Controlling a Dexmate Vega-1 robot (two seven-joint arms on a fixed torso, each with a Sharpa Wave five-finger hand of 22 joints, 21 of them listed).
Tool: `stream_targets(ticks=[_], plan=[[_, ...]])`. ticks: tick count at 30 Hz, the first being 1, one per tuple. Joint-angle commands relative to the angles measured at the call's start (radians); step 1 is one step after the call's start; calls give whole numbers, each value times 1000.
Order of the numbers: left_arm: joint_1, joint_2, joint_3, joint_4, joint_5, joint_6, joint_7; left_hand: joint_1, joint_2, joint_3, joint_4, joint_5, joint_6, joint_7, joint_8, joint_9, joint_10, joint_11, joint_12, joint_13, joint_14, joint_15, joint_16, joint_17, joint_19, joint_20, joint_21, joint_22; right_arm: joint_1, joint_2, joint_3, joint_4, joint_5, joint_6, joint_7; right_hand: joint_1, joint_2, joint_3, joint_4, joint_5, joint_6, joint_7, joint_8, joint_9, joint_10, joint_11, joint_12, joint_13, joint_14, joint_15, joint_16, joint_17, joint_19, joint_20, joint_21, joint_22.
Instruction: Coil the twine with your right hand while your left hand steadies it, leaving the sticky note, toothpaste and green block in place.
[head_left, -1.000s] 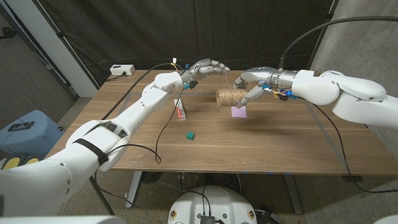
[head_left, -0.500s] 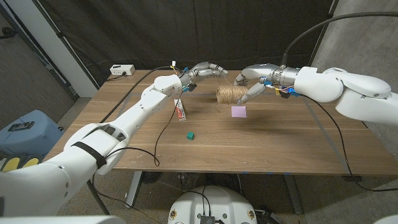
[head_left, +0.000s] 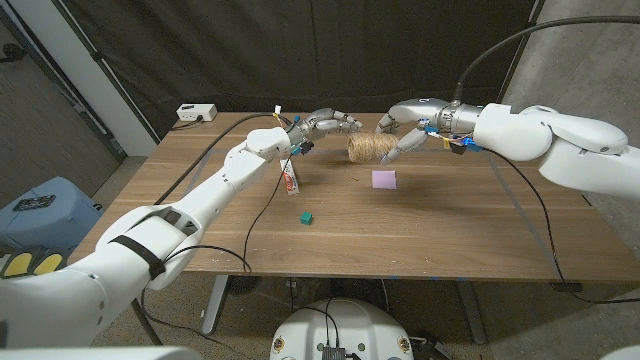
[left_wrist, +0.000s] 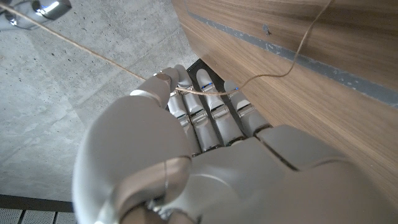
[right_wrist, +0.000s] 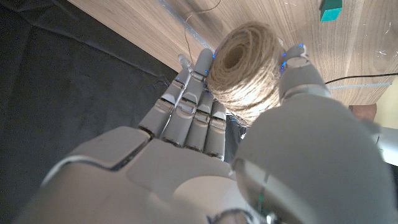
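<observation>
Right hand (head_left: 405, 128) fingers (right_wrist: 194, 99) and thumb clamp twine spool (head_left: 371, 150), held above far table edge. Left hand (head_left: 322, 124) pinches loose twine strand (left_wrist: 199, 91) between thumb and fingertips; strand faint in head view, probably runs to spool. Wooden table (head_left: 440, 230): sticky note (head_left: 384, 179) at spool's 5 o'clock, toothpaste (head_left: 291, 179) at 8, green block (head_left: 306, 217) nearer me. Black curtain behind, concrete wall.

Head camera overlooks the table (head_left: 420, 235); wrist cameras sit close behind each hand
</observation>
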Motion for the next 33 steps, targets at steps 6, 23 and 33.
stream_targets(ticks=[6,23,33], plan=[[24,14,11,-34,6,34,25,7,2,-2,-3,5,1,-2,6,2,8,-4,-7,2,4,1,-5,2,2,-1,7,5,-12,-4,21,10,12,12,-36,161,171,-3,0,5,213,-195,4,4,158,-143,4,3,4,-113,-5,3,8,-85,-1,3],[45,16,22,-49,10,60,45,8,2,-4,-2,5,-6,-4,3,2,-3,-4,-15,2,-3,4,-7,6,-2,1,5,6,-2,15,23,20,10,33,-47,161,171,-4,-1,5,214,-193,4,4,161,-141,3,4,7,-113,-8,5,8,-85,-1,3],[69,24,23,-72,5,77,51,11,2,-4,-3,5,-12,-5,1,2,-9,-2,-20,1,-11,5,-10,7,-5,3,4,6,18,43,18,35,-3,48,-54,160,172,-5,0,5,212,-193,3,4,160,-140,1,4,8,-112,-10,6,8,-85,-1,3]])
